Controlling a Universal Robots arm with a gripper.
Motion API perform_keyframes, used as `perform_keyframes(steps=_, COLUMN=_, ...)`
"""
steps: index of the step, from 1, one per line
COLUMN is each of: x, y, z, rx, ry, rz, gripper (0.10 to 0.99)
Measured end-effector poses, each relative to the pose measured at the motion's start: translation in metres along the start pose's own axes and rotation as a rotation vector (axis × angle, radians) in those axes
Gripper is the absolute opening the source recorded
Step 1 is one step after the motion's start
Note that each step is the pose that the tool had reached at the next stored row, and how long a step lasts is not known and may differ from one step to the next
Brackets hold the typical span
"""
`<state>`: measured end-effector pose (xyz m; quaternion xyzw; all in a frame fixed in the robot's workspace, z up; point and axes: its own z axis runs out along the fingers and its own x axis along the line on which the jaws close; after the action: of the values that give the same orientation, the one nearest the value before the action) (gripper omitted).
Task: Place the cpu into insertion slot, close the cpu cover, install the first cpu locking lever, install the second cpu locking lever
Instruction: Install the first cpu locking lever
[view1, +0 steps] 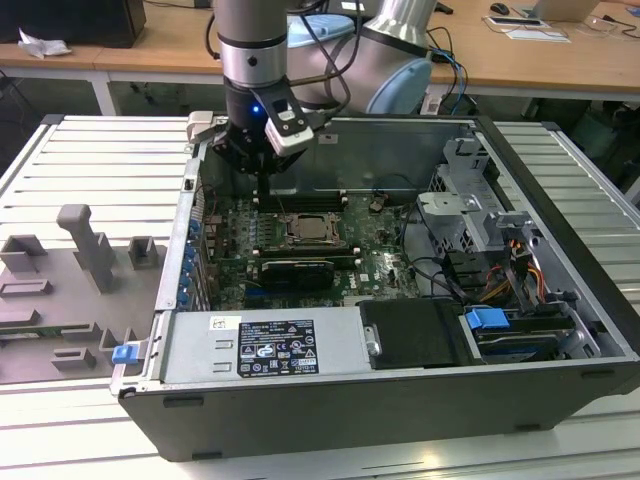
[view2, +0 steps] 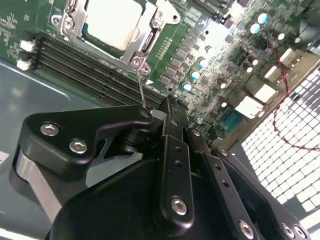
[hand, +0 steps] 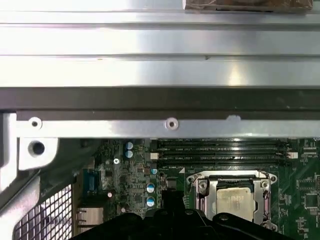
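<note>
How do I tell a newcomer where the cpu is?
Inside the open computer case, find the green motherboard. Near its middle, beside the long black memory slots, the cpu is the pale silver square framed by the silvery cpu cover.

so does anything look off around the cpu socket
One thing: a thin wire locking lever stands up from the corner of the cpu cover instead of lying flat, its free end by the gripper. The cpu sits square under the cover.
</note>
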<state>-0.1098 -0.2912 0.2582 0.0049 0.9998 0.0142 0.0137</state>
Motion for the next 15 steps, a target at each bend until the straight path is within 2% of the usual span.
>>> perform_keyframes(steps=2, x=-0.0015, y=0.0032, z=0.0004, rx=0.0, ry=0.0001, rz=0.0, gripper=0.106)
perform_keyframes(steps=3, x=-0.0147, y=0.0043, z=0.0014, rx=0.0, ry=0.0001, rz=0.0, gripper=0.106)
perform_keyframes(steps=5, x=-0.0344, y=0.0061, z=0.0036, rx=0.007, ry=0.0, rz=0.0, gripper=0.106)
perform_keyframes(steps=11, x=-0.052, y=0.0071, z=0.0059, rx=0.01, ry=0.0, rz=0.0, gripper=0.106)
perform_keyframes(steps=14, x=-0.0536, y=0.0071, z=0.0064, rx=0.009, ry=0.0, rz=0.0, gripper=0.106)
perform_keyframes(steps=15, x=-0.0537, y=0.007, z=0.0066, rx=0.005, ry=0.0001, rz=0.0, gripper=0.106)
